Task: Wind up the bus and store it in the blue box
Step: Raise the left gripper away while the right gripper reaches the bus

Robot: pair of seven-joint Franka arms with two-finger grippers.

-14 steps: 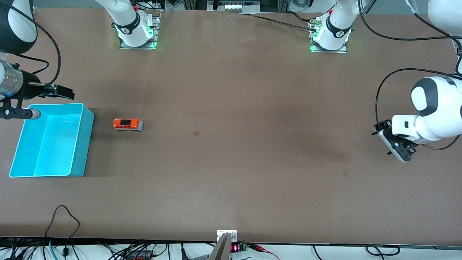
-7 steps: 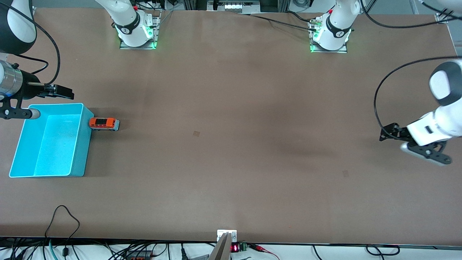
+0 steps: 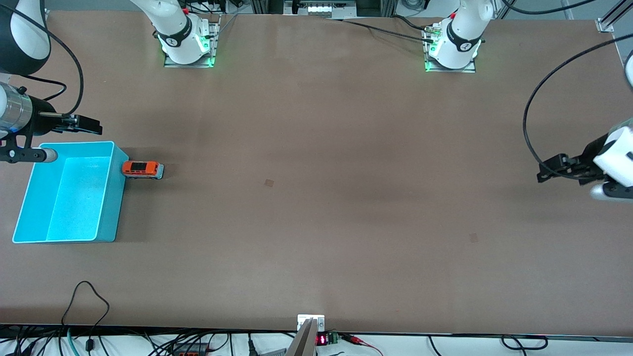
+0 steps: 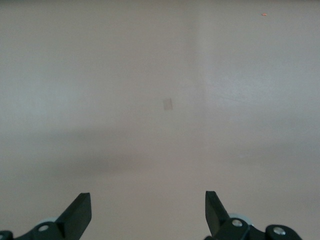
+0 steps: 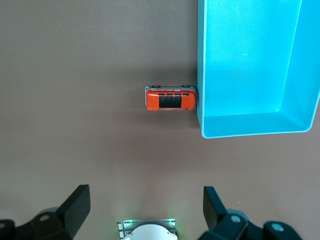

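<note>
The small orange bus (image 3: 142, 169) stands on the table with one end against the outer wall of the blue box (image 3: 113, 198), at the right arm's end. The right wrist view shows the bus (image 5: 170, 98) from above beside the box (image 5: 250, 65), whose floor is bare. My right gripper (image 3: 86, 124) hangs open over the table just past the box's corner that is farther from the front camera, with nothing between its fingers (image 5: 146, 205). My left gripper (image 3: 550, 169) is open and empty at the left arm's end of the table, with only bare tabletop under it (image 4: 148, 210).
The brown table carries two small tan patches (image 3: 269, 182) (image 3: 474, 238). The arm bases (image 3: 188, 44) (image 3: 452, 49) stand along the edge farthest from the front camera. Cables (image 3: 89, 306) lie along the nearest edge.
The bus rolled across the table to the blue box and stopped against its wall. My left arm drew back toward its end of the table. The right arm stayed still.
</note>
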